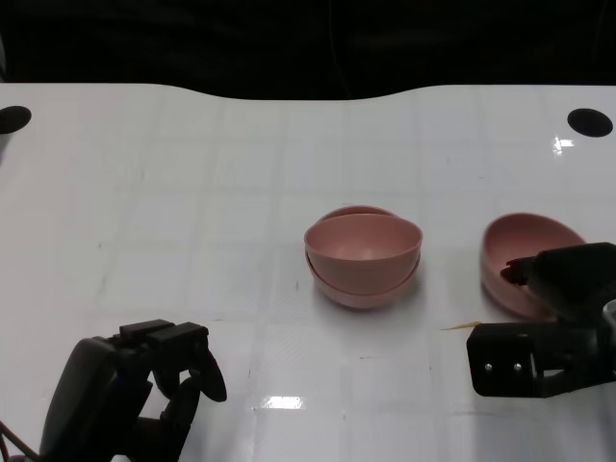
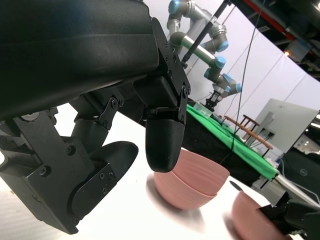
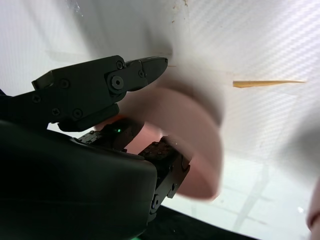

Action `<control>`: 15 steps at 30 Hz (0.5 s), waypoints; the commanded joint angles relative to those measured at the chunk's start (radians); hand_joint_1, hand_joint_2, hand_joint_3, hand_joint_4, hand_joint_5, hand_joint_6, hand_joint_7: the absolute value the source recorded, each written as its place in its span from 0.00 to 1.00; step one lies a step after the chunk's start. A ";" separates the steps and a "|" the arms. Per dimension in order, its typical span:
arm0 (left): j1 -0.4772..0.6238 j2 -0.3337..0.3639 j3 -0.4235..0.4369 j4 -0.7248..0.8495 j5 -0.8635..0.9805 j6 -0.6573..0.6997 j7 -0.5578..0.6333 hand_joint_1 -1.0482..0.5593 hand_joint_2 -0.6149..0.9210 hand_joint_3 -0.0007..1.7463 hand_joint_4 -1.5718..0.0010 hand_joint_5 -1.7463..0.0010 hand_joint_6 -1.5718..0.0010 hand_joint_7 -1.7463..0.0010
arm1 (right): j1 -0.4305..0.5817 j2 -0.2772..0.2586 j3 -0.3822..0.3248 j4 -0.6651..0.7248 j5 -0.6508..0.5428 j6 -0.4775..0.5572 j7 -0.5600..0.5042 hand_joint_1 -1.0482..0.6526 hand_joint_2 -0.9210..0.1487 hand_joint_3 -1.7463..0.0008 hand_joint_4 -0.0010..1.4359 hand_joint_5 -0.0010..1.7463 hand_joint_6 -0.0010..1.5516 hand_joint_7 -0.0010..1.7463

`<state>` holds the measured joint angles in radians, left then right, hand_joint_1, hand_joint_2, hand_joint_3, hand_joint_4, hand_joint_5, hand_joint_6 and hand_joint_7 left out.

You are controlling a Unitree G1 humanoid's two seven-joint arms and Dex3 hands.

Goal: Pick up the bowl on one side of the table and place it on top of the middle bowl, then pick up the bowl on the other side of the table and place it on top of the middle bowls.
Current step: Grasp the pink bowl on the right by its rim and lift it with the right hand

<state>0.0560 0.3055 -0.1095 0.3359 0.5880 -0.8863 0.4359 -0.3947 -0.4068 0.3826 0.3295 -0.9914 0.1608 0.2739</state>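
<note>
Two pink bowls (image 1: 364,255) sit nested in the middle of the white table (image 1: 192,212); the left wrist view shows the stack (image 2: 190,182) beyond my left fingers. A third pink bowl (image 1: 525,248) is tilted up at the right, and my right hand (image 1: 558,327) is open around its near rim. In the right wrist view this bowl (image 3: 195,145) is blurred and sits between the hand's (image 3: 100,130) thumb and fingers. My left hand (image 1: 135,395) hangs at the lower left holding nothing, with its fingers (image 2: 162,137) closed.
A thin yellowish sliver (image 1: 462,326) lies on the table near the right bowl. Black round holes (image 1: 589,121) mark the table's far corners. The table's dark far edge (image 1: 308,91) runs across the back. Another robot arm (image 2: 200,45) and a green table stand beyond.
</note>
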 commanded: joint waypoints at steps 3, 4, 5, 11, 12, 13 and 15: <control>0.005 0.007 0.006 -0.015 -0.011 0.010 -0.017 0.59 0.54 0.92 0.43 0.02 0.47 0.13 | -0.065 -0.013 0.041 0.126 0.029 -0.036 -0.031 0.41 0.00 0.97 0.58 0.09 0.34 0.02; 0.005 0.007 0.006 -0.016 -0.012 0.010 -0.017 0.59 0.54 0.92 0.43 0.02 0.47 0.13 | -0.076 -0.014 0.049 0.148 0.031 -0.044 -0.041 0.42 0.00 0.97 0.61 0.10 0.36 0.02; 0.006 0.007 0.006 -0.017 -0.011 0.010 -0.018 0.59 0.54 0.92 0.43 0.02 0.47 0.13 | -0.087 -0.014 0.056 0.179 0.032 -0.063 -0.069 0.43 0.00 0.96 0.64 0.14 0.40 0.03; 0.008 0.007 0.005 -0.023 -0.016 0.017 -0.027 0.60 0.54 0.92 0.44 0.02 0.47 0.13 | -0.126 -0.020 0.084 0.280 0.044 -0.120 -0.168 0.47 0.00 0.95 0.59 0.67 0.64 0.04; 0.006 0.008 0.005 -0.022 -0.015 0.017 -0.028 0.60 0.54 0.93 0.44 0.02 0.47 0.13 | -0.128 -0.022 0.087 0.291 0.042 -0.131 -0.206 0.47 0.00 0.97 0.58 0.73 0.66 0.04; 0.005 0.008 0.005 -0.021 -0.016 0.015 -0.029 0.60 0.54 0.93 0.43 0.02 0.47 0.13 | -0.129 -0.023 0.087 0.299 0.046 -0.143 -0.240 0.47 0.00 0.97 0.57 0.74 0.68 0.04; 0.003 0.007 0.005 -0.018 -0.023 0.013 -0.034 0.61 0.54 0.93 0.43 0.03 0.47 0.14 | -0.128 -0.025 0.083 0.307 0.056 -0.164 -0.299 0.48 0.00 0.97 0.57 0.76 0.72 0.04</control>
<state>0.0595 0.3043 -0.1096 0.3259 0.5799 -0.8784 0.4122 -0.5373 -0.4073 0.4635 0.6175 -0.9485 0.0054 -0.0038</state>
